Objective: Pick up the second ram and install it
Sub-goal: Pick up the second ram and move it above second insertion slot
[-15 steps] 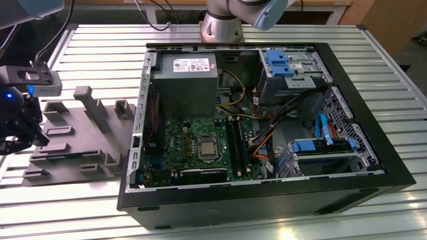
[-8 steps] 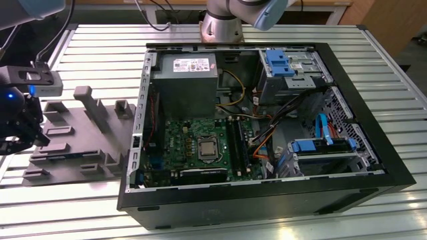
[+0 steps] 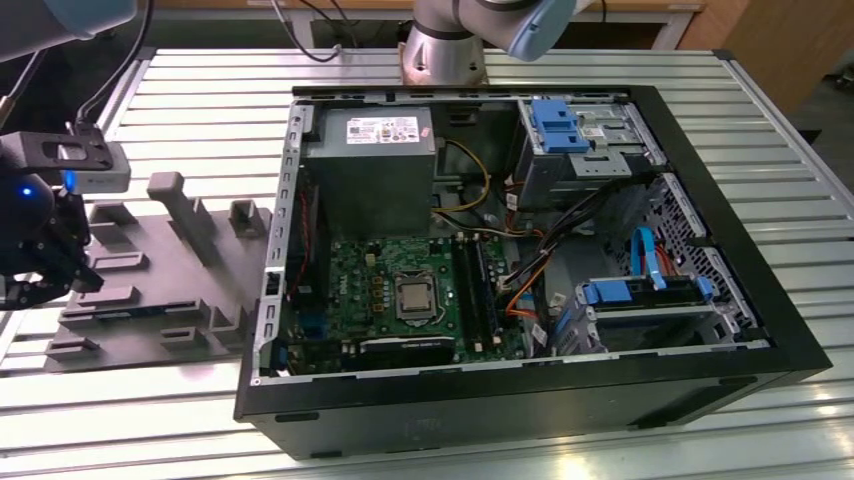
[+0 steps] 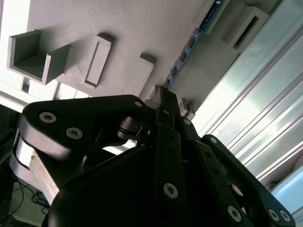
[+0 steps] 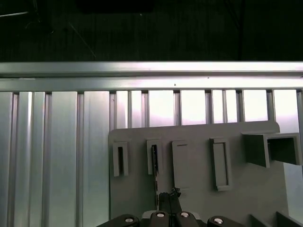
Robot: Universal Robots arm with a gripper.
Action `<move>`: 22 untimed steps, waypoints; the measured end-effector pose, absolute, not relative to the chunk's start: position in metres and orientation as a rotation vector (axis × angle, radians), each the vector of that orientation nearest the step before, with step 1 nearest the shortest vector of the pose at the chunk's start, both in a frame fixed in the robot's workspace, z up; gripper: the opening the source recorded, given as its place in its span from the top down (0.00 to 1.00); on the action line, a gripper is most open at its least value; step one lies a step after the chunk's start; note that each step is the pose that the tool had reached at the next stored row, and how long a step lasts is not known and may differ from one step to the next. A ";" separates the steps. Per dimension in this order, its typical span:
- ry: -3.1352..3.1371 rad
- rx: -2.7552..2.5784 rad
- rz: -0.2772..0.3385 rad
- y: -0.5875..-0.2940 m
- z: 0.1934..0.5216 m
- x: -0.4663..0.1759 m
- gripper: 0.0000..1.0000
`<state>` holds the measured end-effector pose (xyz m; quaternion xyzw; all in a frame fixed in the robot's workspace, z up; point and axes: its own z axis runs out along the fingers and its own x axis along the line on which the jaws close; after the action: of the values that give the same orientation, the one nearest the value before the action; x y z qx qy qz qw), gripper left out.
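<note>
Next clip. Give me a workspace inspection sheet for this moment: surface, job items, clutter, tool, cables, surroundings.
Surface: slatted metal table, carrying a grey fixture block and an open computer case.
Job's things: second ram stands on edge in the fixture block's holders; green board lies inside the case.
Clutter: nothing seen.
Tool: the tool is over the fixture block, at one end of the ram; it does not hold the ram.
Cables: orange cables and a blue cable inside the case.
Surroundings: arm's base at the table's far edge; wooden panel beyond.
</note>
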<state>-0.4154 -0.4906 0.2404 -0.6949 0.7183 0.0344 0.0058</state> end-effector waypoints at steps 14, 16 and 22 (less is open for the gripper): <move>2.248 -2.176 0.107 -0.491 0.240 -0.409 0.89; 2.247 -2.176 0.108 -0.491 0.240 -0.409 0.89; 2.247 -2.176 0.108 -0.492 0.238 -0.409 0.89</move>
<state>-0.4091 -0.4923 0.2380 -0.6952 0.7180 0.0344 0.0058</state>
